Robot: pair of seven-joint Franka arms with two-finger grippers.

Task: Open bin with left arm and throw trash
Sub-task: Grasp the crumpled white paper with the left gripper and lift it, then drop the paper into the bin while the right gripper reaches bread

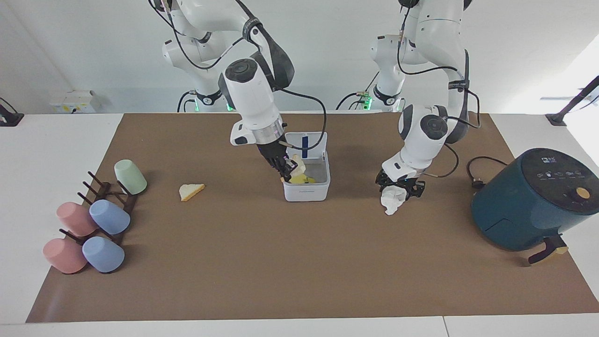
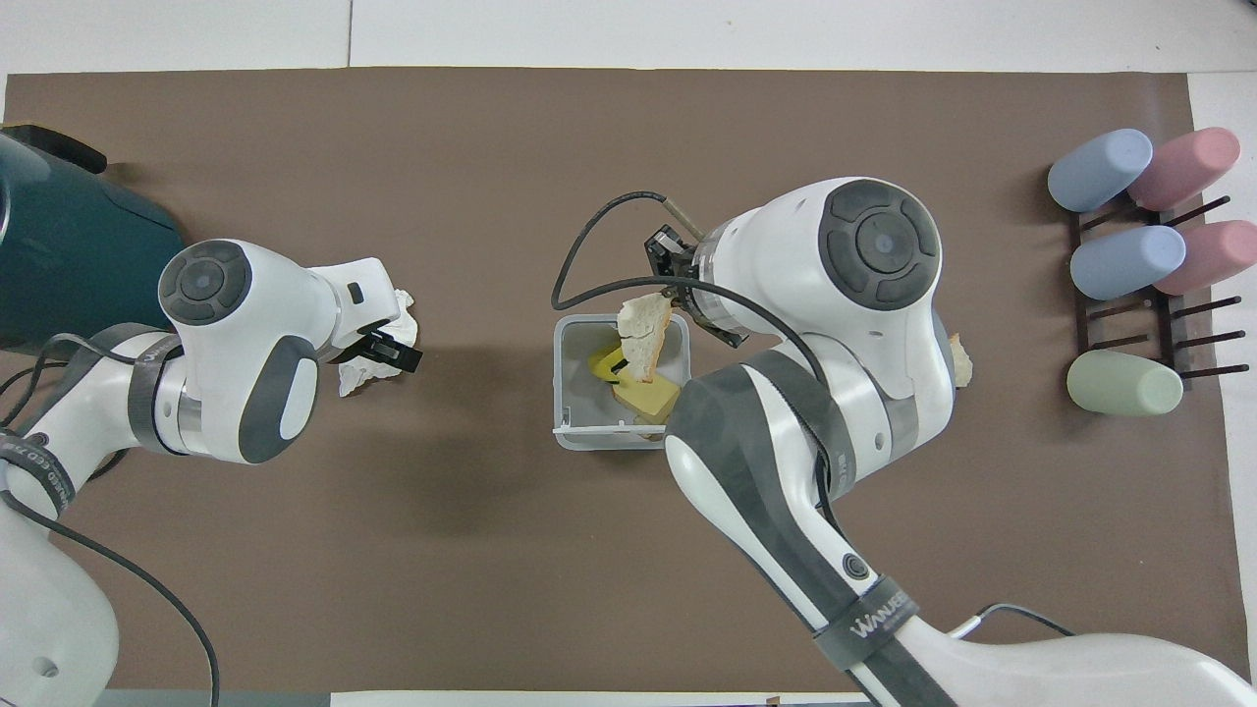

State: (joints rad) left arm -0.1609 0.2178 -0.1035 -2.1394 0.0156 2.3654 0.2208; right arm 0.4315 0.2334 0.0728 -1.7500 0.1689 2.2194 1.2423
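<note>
Right pincer hangs over the open bin, fingertips clamped on a pale bread slice that dangles above the bin's mouth. Bin lid stands upright, blue stripe showing; yellow scraps lie inside, under the slice.

Left pincer is down at the crumpled paper wad, fingers spread wide and straddling the top of the wad; grip not yet closed. Wad rests on the brown mat, between the bin and the teal air fryer.

A second bread triangle lies on the mat toward the right arm's end, well apart from the right pincer, near the cup rack.
</note>
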